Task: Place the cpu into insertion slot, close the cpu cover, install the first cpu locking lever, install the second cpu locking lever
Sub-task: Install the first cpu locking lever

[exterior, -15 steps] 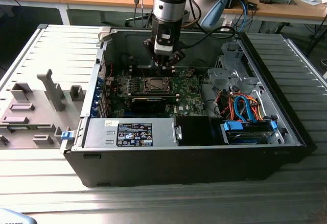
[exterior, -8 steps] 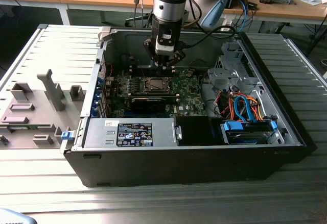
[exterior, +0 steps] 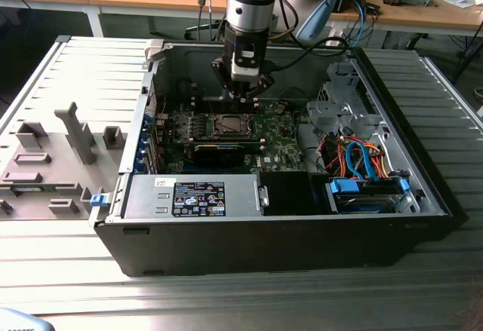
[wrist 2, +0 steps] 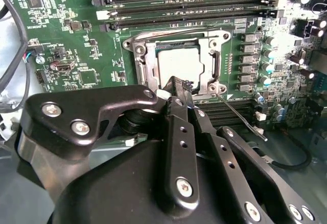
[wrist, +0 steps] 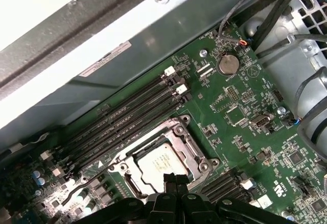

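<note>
Gripper, pressed together, has its tips at the edge of the cpu. On the board the cover lies flat around the cpu; just beside the cpu a lever juts free. Press on cover metal, not the cpu.

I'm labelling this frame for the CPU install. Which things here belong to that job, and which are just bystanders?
Belongs to the job:
- cpu, seated in its socket
- cpu cover, lying down over it
- locking lever, angled out from the socket
- gripper, at the socket's edge

Bystanders:
- memory slots
- coin battery
- power supply
- blue and orange cables
</note>
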You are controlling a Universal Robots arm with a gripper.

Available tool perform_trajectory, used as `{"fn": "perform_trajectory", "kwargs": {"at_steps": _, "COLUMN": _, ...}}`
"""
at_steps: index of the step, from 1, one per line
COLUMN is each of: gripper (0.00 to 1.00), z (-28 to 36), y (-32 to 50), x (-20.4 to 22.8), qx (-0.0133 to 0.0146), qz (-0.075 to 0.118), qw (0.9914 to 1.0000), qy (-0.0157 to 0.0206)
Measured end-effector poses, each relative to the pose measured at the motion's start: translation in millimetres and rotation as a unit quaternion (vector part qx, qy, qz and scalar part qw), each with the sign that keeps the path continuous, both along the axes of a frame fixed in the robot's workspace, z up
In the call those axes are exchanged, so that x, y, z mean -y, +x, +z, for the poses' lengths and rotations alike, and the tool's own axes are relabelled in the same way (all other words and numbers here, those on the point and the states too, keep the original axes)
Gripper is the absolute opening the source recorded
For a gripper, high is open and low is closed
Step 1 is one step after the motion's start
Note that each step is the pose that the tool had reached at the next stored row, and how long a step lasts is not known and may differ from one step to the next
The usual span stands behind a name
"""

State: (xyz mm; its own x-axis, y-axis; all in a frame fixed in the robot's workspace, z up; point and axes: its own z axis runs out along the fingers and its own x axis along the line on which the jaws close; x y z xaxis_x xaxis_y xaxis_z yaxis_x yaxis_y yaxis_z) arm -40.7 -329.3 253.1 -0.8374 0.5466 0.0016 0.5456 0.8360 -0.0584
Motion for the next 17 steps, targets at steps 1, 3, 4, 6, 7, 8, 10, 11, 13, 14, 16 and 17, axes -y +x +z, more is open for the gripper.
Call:
{"fn": "perform_trajectory", "kwargs": {"at_steps": 1, "gripper": 0.11, "z": 0.0, "y": 0.0, "x": 0.0, "qx": 0.0, "qz": 0.002, "qw": 1.0, "qy": 0.0}}
{"fn": "perform_trajectory", "kwargs": {"at_steps": 3, "gripper": 0.11, "z": 0.0, "y": 0.0, "x": 0.0, "qx": 0.0, "qz": 0.004, "qw": 0.99999, "qy": 0.0}}
{"fn": "perform_trajectory", "kwargs": {"at_steps": 4, "gripper": 0.11, "z": 0.0, "y": 0.0, "x": 0.0, "qx": 0.0, "qz": 0.005, "qw": 0.99998, "qy": 0.0}}
{"fn": "perform_trajectory", "kwargs": {"at_steps": 6, "gripper": 0.11, "z": 0.0, "y": 0.0, "x": 0.0, "qx": 0.0, "qz": 0.008, "qw": 0.99996, "qy": 0.0}}
{"fn": "perform_trajectory", "kwargs": {"at_steps": 7, "gripper": 0.11, "z": 0.0, "y": 0.0, "x": 0.0, "qx": 0.0, "qz": 0.01, "qw": 0.99995, "qy": 0.0}}
{"fn": "perform_trajectory", "kwargs": {"at_steps": 8, "gripper": 0.11, "z": 0.0, "y": 0.0, "x": 0.0, "qx": 0.0, "qz": 0.011, "qw": 0.99994, "qy": 0.0}}
{"fn": "perform_trajectory", "kwargs": {"at_steps": 10, "gripper": 0.11, "z": 0.0, "y": 0.0, "x": 0.0, "qx": 0.0, "qz": 0.016, "qw": 0.99988, "qy": 0.0}}
{"fn": "perform_trajectory", "kwargs": {"at_steps": 11, "gripper": 0.11, "z": 0.0, "y": 0.0, "x": 0.0, "qx": 0.0, "qz": 0.017, "qw": 0.99986, "qy": 0.0}}
{"fn": "perform_trajectory", "kwargs": {"at_steps": 13, "gripper": 0.11, "z": 0.0, "y": 0.0, "x": 0.0, "qx": 0.0, "qz": 0.02, "qw": 0.9998, "qy": 0.0}}
{"fn": "perform_trajectory", "kwargs": {"at_steps": 14, "gripper": 0.11, "z": 0.0, "y": 0.0, "x": 0.0, "qx": 0.0, "qz": 0.021, "qw": 0.99977, "qy": 0.0}}
{"fn": "perform_trajectory", "kwargs": {"at_steps": 16, "gripper": 0.11, "z": 0.0, "y": 0.0, "x": 0.0, "qx": 0.0, "qz": 0.024, "qw": 0.99972, "qy": 0.0}}
{"fn": "perform_trajectory", "kwargs": {"at_steps": 17, "gripper": 0.11, "z": 0.0, "y": 0.0, "x": 0.0, "qx": 0.0, "qz": 0.025, "qw": 0.99969, "qy": 0.0}}
